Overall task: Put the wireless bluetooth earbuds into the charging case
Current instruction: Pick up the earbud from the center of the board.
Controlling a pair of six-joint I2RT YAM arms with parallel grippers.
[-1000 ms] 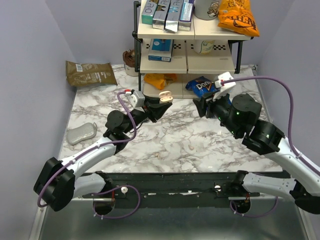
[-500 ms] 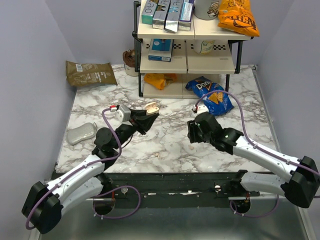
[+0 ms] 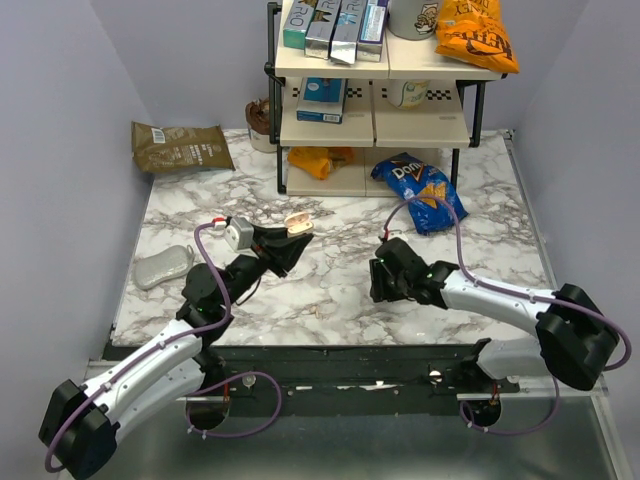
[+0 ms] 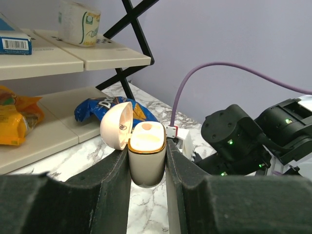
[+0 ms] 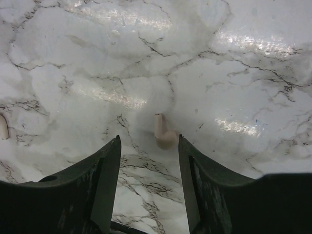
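Hovering with right gripper (image 5: 148, 142) low over white marble table (image 5: 234, 58), jaws half open, empty. Straddling pale cream stemmed plastic earbud (image 5: 164, 132): lying toward 1 o'clock, crowding right finger, stem pointing 12 o'clock, across closing line. Noting second cream earbud (image 5: 3, 126) at 9 o'clock. Clamping beige pebble-shaped plastic charging case (image 4: 146, 156), lid open, in left gripper (image 4: 147, 163), raised at 9 o'clock from right arm.

What I see lying about the marble bench (image 3: 330, 300)
A shelf rack (image 3: 375, 125) at the back carries boxes (image 3: 335, 25) and an orange chip bag (image 3: 475, 35); a blue chip bag (image 3: 420, 185) lies at its foot, a brown bag (image 3: 180, 147) back-left, a grey pouch (image 3: 163, 266) by the left edge.
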